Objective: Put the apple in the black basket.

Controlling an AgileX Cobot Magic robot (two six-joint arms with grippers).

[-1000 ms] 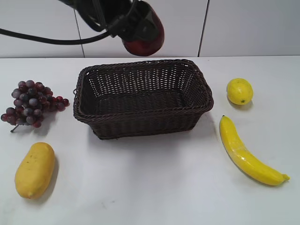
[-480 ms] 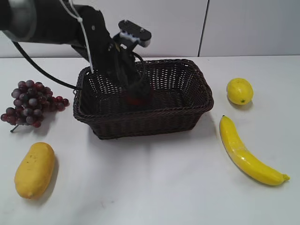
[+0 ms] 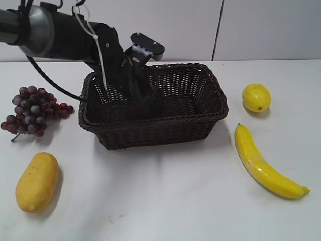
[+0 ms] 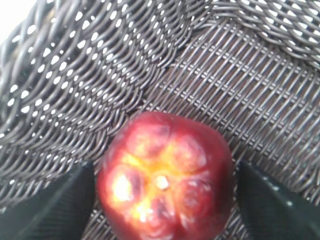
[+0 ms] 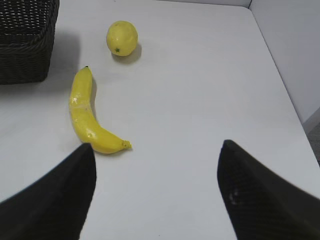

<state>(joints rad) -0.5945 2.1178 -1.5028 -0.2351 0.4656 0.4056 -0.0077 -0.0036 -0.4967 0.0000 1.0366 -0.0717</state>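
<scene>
The dark red apple (image 4: 165, 185), with a yellow-orange dimpled top, rests on the woven floor of the black basket (image 4: 240, 85) near the middle. My left gripper (image 4: 165, 167) is open around it, one finger on each side with a thin gap showing. In the exterior view the left gripper (image 3: 145, 103) reaches down inside the basket (image 3: 150, 128) left of its middle and hides most of the apple. My right gripper (image 5: 156, 150) is open and empty over bare table.
Left of the basket lie a purple-red grape bunch (image 3: 32, 109) and a yellow mango (image 3: 36, 182). Right of it lie a lemon (image 3: 256, 97) and a banana (image 3: 263, 163); both also show in the right wrist view, lemon (image 5: 122, 38) and banana (image 5: 87, 117).
My left arm came down from above the basket's back rim, carrying the apple to the basket floor. In the last half second it sank a little more.
</scene>
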